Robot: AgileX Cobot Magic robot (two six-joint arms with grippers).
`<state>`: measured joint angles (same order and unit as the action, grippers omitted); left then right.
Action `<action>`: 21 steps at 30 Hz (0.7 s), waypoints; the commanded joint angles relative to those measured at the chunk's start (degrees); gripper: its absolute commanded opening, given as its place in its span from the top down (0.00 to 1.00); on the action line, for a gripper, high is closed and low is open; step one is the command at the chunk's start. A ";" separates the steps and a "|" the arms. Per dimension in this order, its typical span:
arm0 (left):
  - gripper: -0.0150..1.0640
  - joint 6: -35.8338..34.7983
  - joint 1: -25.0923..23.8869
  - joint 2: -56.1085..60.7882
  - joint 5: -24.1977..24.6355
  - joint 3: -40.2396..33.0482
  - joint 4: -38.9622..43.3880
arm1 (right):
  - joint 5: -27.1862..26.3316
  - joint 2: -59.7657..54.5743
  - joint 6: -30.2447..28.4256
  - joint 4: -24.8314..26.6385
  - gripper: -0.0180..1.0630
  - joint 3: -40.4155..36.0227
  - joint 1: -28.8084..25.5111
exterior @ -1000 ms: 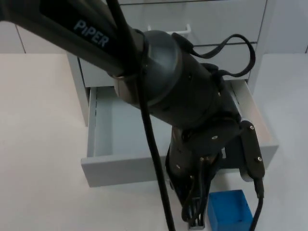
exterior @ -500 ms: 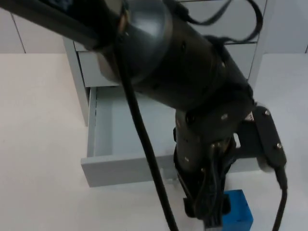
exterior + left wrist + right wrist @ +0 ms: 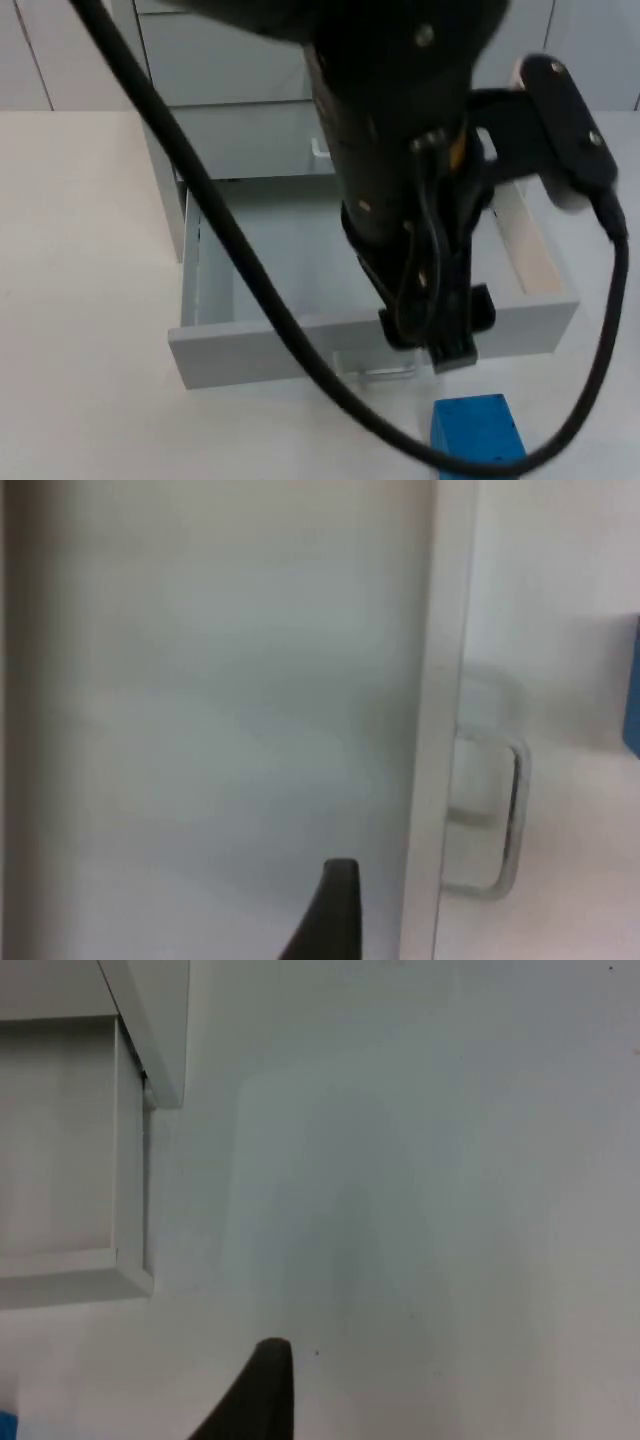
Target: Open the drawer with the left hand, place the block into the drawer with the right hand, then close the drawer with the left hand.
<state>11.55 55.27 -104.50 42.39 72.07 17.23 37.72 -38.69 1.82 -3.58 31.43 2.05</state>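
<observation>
Left end effector (image 3: 440, 340): over the pulled-out grey drawer's (image 3: 270, 345) front; grip we cannot tell. Blue cube block (image 3: 478, 432) on white tabletop (image 3: 80, 300), near.

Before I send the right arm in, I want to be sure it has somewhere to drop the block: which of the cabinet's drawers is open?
The lowest drawer, pulled out over the table with its clear handle facing the blue block. The drawers above sit flush.

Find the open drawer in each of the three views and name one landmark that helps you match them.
Top view: the drawer stands pulled out in mid picture, with its handle facing the blue block.
Left wrist view: the drawer's floor and front wall, with the handle just outside it.
Right wrist view: the drawer's front corner beside the white table.
Shared landmark: the front wall's edge.
</observation>
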 commanded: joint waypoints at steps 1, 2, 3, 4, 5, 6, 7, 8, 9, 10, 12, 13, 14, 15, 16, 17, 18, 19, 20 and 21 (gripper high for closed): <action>0.24 0.05 -1.97 2.40 0.74 0.24 -3.86 | 0.18 0.02 0.10 -0.13 0.01 0.00 -0.46; 0.24 0.05 -3.45 3.15 1.00 0.24 -5.43 | 0.18 0.02 0.10 -0.13 0.01 0.00 -0.46; 0.24 0.05 -3.45 3.15 1.00 0.24 -5.43 | 0.18 0.02 0.10 -0.13 0.01 0.00 -0.46; 0.24 0.05 -4.92 4.13 1.28 0.24 -7.44 | 0.18 0.02 0.10 -0.13 0.01 0.00 -0.46; 0.24 0.05 -6.84 5.16 1.81 0.24 -9.23 | 0.18 0.02 0.10 -0.13 0.01 0.00 -0.46; 0.24 0.05 -9.19 6.26 2.58 0.24 -10.84 | 0.18 0.02 0.10 -0.13 0.01 0.00 -0.46; 0.24 0.05 -10.90 7.21 3.65 0.24 -12.37 | 0.18 0.02 0.10 -0.13 0.01 0.00 -0.46; 0.24 0.05 -10.90 7.21 3.65 0.24 -12.37 | 0.18 0.02 0.10 -0.13 0.01 0.00 -0.46; 0.24 0.05 -12.69 8.46 4.57 0.24 -14.09 | 0.18 0.02 0.10 -0.13 0.01 0.00 -0.46; 0.24 0.05 -14.69 9.76 5.74 0.24 -15.49 | 0.16 0.02 0.10 -0.13 0.01 0.00 -0.32; 0.24 0.05 -18.57 12.51 7.39 0.19 -17.23 | 0.16 0.02 0.10 0.13 0.01 0.00 -0.08; 0.24 0.05 -18.57 12.51 7.39 0.19 -17.23 | 0.16 0.02 0.10 0.13 0.01 0.00 -0.08; 0.24 0.05 -20.10 13.79 7.86 -0.07 -18.34 | 0.16 0.02 0.10 0.25 0.01 0.00 -0.08; 0.24 -0.24 -22.00 15.45 7.76 -0.46 -18.75 | 0.16 0.02 0.10 0.50 0.01 0.00 -0.08; 0.24 -1.58 -24.84 17.83 7.33 -1.95 -19.15 | 0.16 0.02 0.10 0.50 0.01 0.00 -0.08; 0.24 -2.62 -26.45 19.71 6.85 -3.22 -19.49 | 0.16 0.02 0.10 0.50 0.01 0.00 -0.08; 0.24 -3.01 -28.36 21.63 6.60 -4.39 -19.64 | 0.16 0.02 0.10 0.50 0.01 0.00 -0.08; 0.24 -3.01 -28.36 21.63 6.60 -4.39 -19.64 | 0.16 0.02 0.10 0.50 0.01 0.00 -0.08; 0.24 -3.01 -30.20 23.28 6.47 -5.87 -19.93 | 0.16 0.02 0.10 0.50 0.01 0.00 -0.08; 0.24 -3.01 -32.11 25.62 6.16 -7.61 -20.40 | 0.16 0.02 0.10 0.50 0.01 0.00 -0.08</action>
<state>9.42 24.78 -81.44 48.80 66.00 -1.89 37.93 -38.69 1.82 -3.23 31.43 2.05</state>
